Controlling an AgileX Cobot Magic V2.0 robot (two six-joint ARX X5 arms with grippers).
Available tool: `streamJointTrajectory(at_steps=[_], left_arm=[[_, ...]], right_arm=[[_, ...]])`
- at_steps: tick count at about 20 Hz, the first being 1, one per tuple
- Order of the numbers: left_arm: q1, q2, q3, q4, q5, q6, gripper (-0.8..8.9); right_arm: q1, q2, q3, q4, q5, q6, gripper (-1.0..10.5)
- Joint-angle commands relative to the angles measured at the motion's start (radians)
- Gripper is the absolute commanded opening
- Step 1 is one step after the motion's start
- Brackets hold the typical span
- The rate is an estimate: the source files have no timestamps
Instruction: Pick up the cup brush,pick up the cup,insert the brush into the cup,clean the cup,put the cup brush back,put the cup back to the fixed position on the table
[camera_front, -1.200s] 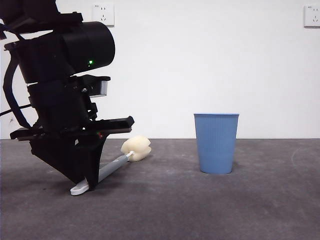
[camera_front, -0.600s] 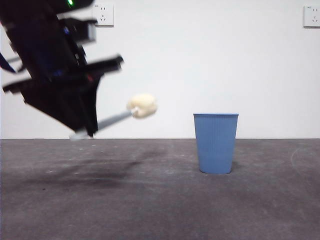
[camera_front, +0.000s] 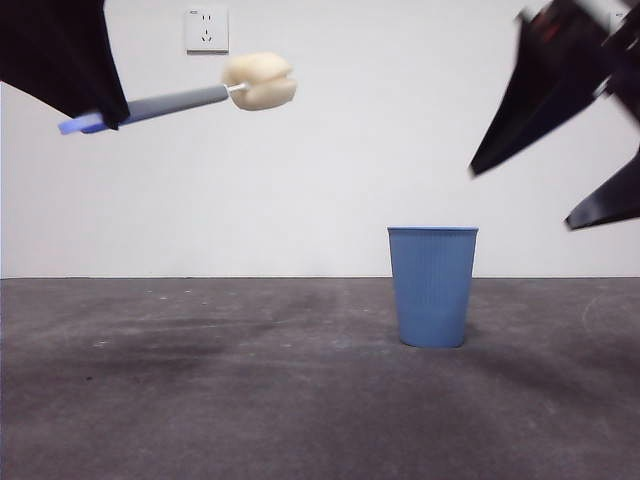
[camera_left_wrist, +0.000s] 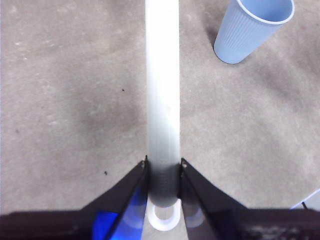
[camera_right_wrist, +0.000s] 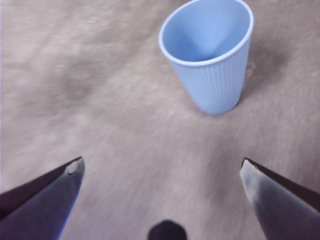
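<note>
My left gripper (camera_front: 100, 115) is shut on the grey handle of the cup brush (camera_front: 175, 101), high at the upper left of the front view. The cream sponge head (camera_front: 259, 81) points right, well above the table. In the left wrist view the handle (camera_left_wrist: 162, 90) runs out between the gripper (camera_left_wrist: 163, 172) jaws. The blue ribbed cup (camera_front: 432, 286) stands upright and empty on the table (camera_front: 250, 400), also seen in both wrist views (camera_left_wrist: 252, 27) (camera_right_wrist: 210, 55). My right gripper (camera_front: 540, 190) hangs open, above and to the right of the cup; its jaws (camera_right_wrist: 162, 172) are spread wide, the cup ahead of them.
A white wall with two sockets (camera_front: 206, 29) stands behind the table. A faint pale curved mark (camera_front: 600, 325) lies on the table at the right.
My left gripper has lifted the brush off the table to high at the upper left, handle near level. The right gripper has come into the front view from the upper right. The cup has not moved.
</note>
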Motion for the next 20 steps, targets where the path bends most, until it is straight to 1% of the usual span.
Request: streamJointTrajectory(at_steps=[1,2,4,6,7,11,14,20], left_arm=[[-0.003,-0.015,-0.003,-0.02,0.002,0.021,-0.08],[-0.003,-0.018,-0.003,-0.031,0.002,0.022,-0.08],[-0.003,-0.019,-0.003,-0.053,0.002,0.024,-0.08],[-0.003,-0.019,-0.003,-0.073,0.002,0.024,-0.08],[-0.003,-0.019,-0.003,-0.083,0.002,0.024,-0.08],[-0.003,-0.019,-0.003,-0.093,0.002,0.024,-0.08],[-0.003,-0.019,-0.003,-0.094,0.003,0.021,-0.08],[-0.003,-0.019,-0.003,-0.1,0.003,0.015,-0.08]], right_arm=[[0.067,0.081,-0.027,0.125,0.116,0.006,5.5],[0.083,0.124,-0.028,0.172,0.159,-0.008,5.5],[0.093,0.22,-0.028,0.275,0.181,-0.024,5.5],[0.093,0.317,-0.028,0.373,0.239,-0.041,5.5],[0.093,0.36,-0.028,0.419,0.252,-0.055,5.5],[0.092,0.5,-0.028,0.591,0.253,-0.103,5.5],[0.076,0.584,-0.028,0.719,0.255,-0.103,5.5],[0.011,0.69,-0.027,0.911,0.242,-0.109,5.6]])
